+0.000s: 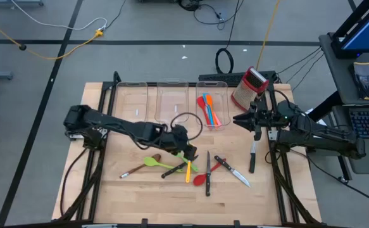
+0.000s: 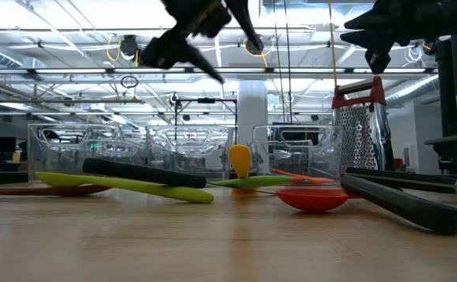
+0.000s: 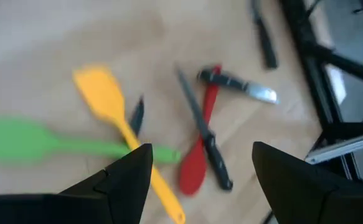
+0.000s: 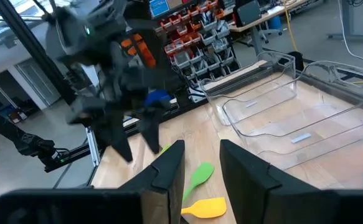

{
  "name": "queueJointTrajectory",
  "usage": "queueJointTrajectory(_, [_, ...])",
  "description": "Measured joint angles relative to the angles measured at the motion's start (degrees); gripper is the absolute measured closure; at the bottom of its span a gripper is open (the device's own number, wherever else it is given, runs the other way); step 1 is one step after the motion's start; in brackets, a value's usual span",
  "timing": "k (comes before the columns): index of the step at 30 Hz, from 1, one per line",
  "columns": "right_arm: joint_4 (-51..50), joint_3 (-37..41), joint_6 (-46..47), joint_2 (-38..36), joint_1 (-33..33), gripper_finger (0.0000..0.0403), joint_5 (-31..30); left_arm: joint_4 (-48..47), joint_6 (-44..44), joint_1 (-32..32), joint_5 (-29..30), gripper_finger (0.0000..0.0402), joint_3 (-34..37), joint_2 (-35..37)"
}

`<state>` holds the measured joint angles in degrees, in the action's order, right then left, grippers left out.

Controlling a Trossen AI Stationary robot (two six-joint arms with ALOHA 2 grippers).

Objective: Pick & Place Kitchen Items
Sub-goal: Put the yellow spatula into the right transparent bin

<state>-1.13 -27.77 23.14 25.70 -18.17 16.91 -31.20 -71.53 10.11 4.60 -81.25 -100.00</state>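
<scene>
From above: three clear bins (image 1: 171,101), the rightmost holding red, blue and orange utensils (image 1: 209,109); approx. eight more lie on the wood table (image 1: 127,190). Low view: red spoon (image 2: 313,199) by a steel grater (image 2: 361,133) (warehouse ceiling behind). Left wrist: left gripper (image 3: 200,177) wide, empty, over yellow spatula (image 3: 106,99). Right wrist: right gripper (image 4: 201,165) narrow, empty.

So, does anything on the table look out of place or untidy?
Yes. Several utensils lie crossed in a loose heap at the table's front: a black-handled knife rests across the red spoon, beside the yellow spatula. One knife lies apart, nearer the right arm.
</scene>
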Motion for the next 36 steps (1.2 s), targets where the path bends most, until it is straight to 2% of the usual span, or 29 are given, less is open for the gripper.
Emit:
queueJointTrajectory(6, [0.0,0.4,-0.3,-0.1,0.0,0.031,0.0,0.1,-11.8,1.1,-7.5,0.0124,0.0,-3.6])
queueJointTrajectory(18, [-0.5,0.4,-1.6,-0.1,0.0,0.031,0.0,2.7,-24.9,4.2,-7.5,0.0124,0.0,-8.0])
queueJointTrajectory(25, [-0.5,0.4,-1.8,-0.1,0.0,0.031,0.0,3.4,-25.9,4.8,-5.9,0.0124,-0.1,-9.7])
queueJointTrajectory(36, [-0.6,0.4,-2.0,-0.1,0.0,0.0309,-0.1,5.8,-25.8,4.6,-9.0,0.0124,0.0,-13.4])
